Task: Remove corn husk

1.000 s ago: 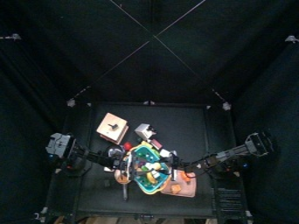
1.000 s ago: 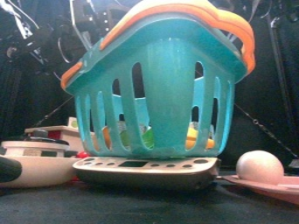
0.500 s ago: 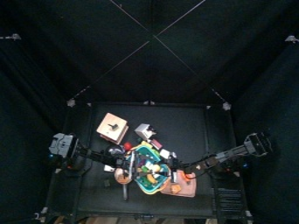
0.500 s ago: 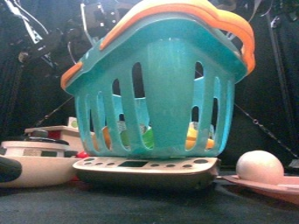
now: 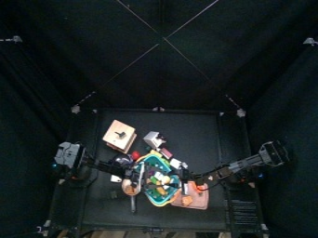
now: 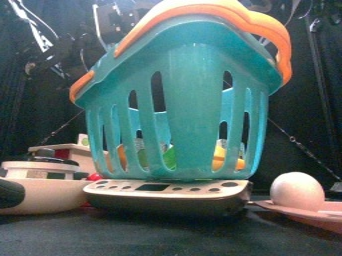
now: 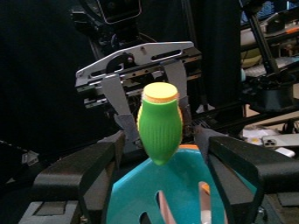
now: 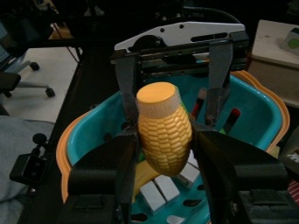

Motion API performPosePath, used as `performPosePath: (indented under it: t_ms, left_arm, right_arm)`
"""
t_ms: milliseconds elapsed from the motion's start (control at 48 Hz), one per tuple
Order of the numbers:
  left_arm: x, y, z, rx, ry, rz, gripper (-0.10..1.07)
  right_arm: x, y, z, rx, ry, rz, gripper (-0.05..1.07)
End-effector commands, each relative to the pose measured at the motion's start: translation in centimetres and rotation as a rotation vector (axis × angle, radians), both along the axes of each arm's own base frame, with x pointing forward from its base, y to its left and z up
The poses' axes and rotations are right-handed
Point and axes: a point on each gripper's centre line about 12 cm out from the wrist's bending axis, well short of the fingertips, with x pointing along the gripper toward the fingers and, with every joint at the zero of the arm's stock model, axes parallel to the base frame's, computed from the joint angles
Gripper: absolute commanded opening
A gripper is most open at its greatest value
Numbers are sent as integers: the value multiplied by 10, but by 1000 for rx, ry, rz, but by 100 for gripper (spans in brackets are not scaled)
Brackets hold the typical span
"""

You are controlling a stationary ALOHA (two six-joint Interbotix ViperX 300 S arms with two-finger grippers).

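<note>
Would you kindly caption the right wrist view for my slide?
Right hand gripping the yellow cob above the teal basket, facing the other arm's hand.

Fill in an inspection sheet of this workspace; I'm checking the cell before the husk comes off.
Surface: black table, crowded near its front.
Job's things: corn husk, green, on the yellow cob, held above the teal basket.
Clutter: scale under the basket; white egg; white pan; tan block.
Grippers: right gripper closed on the cob; left gripper at the husk, facing it.
Cables: loose cable behind the left arm; cords crossing overhead.
Surroundings: black curtains; room floor shows beyond.
</note>
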Motion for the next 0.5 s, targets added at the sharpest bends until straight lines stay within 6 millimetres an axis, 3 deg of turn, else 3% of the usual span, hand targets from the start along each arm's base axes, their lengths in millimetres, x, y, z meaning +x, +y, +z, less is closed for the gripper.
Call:
performPosePath:
  t_ms: [0,312,479]
  left_arm:
    - [3,1,10,-5,-35,3,94]
    - [3,0,10,8,-38,-7,72]
    - [1,1,11,17,-40,-9,67]
  right_arm:
    - [2,1,16,5,-43,3,57]
    - [2,1,16,5,-43,3,57]
    - [2,1,16,6,-42,4,57]
